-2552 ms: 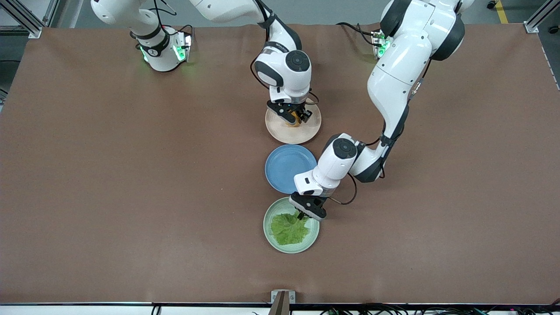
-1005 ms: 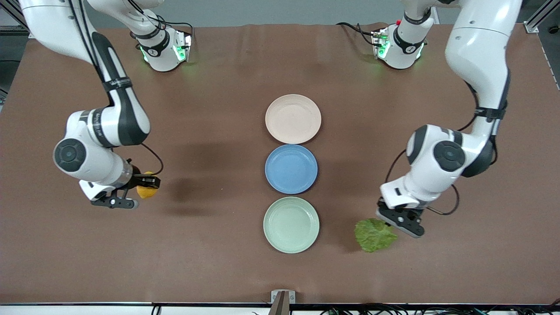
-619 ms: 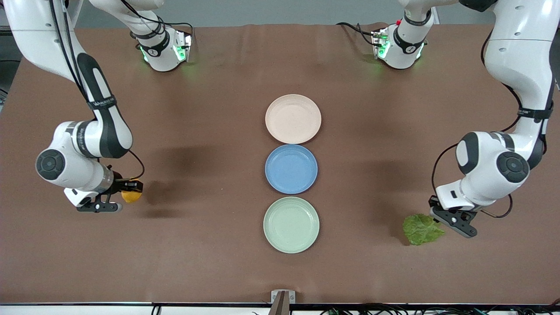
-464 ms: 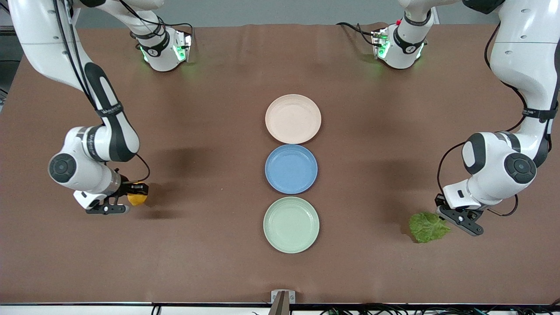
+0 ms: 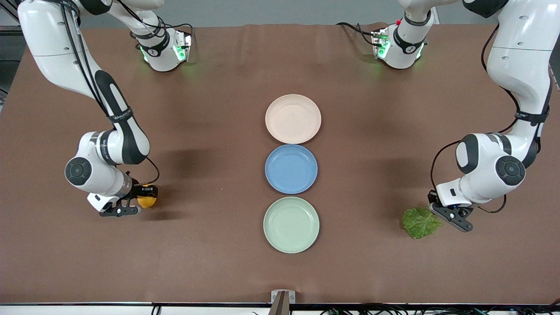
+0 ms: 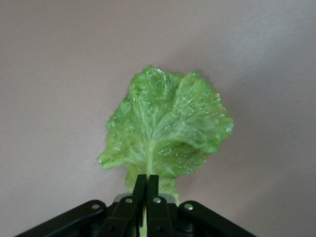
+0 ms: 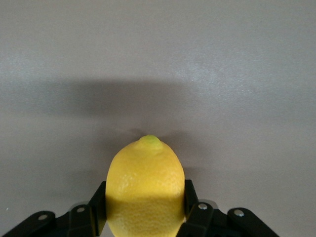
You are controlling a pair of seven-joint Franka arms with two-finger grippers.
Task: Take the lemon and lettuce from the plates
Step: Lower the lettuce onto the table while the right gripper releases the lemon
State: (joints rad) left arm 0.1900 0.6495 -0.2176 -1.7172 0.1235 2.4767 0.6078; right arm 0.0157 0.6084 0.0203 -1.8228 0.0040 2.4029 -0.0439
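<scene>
- So, we take it the picking itself is done: the mint green plate, nearest the front camera, lies bare, and both items are off their plates and out toward the table's ends.
- Next up, we judge, is the set-down: each arm needs to lower its load to the brown table and open gently, so the fruit does not roll and the leaf does not cling.
- Toward the left arm's end, the left gripper has its fingers pinched together on the pale stem of the lettuce; in the left wrist view the leaf fans out flat from the closed tips.
- Toward the right arm's end, the right gripper is clamped on the lemon; the right wrist view shows the fruit squeezed between both fingers, pointed end outward, low over bare table.
- Farther back, the blue plate sits empty in the middle.
- Farthest, the beige-pink plate is empty too.
</scene>
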